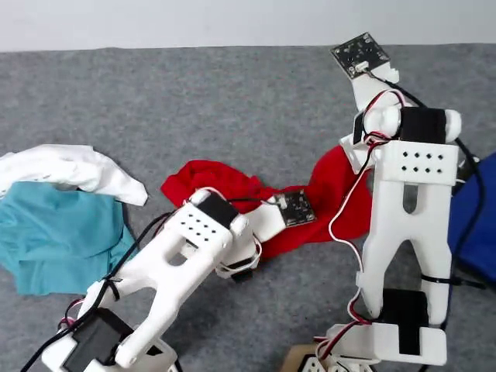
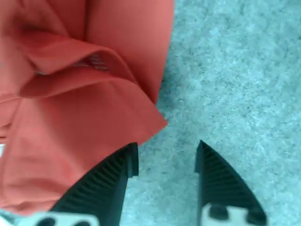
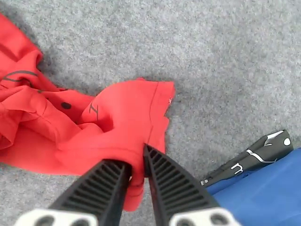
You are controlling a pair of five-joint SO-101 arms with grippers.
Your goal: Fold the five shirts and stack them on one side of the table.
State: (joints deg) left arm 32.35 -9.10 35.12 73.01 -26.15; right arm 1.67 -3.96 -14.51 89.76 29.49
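Four shirts lie on the grey table cover (image 1: 232, 101) as I watch from the high camera. A white shirt (image 1: 74, 167) is crumpled at the left side, with a teal shirt (image 1: 50, 236) spread over its lower edge. A red shirt (image 1: 205, 182) is bunched in the middle between my two arms, and a blue shirt (image 1: 477, 225) sits at the right edge.

My right gripper (image 3: 137, 157) has its fingers pinched together on a raised fold of the red shirt, close to a hem corner. The blue shirt lies near it, with a dark strip (image 3: 254, 157) bearing white marks along its edge; I cannot tell what that strip is.

My left gripper (image 2: 167, 150) has its fingers spread apart, low at the red shirt's border. One finger overlaps the fabric and the other is over bare grey cover.
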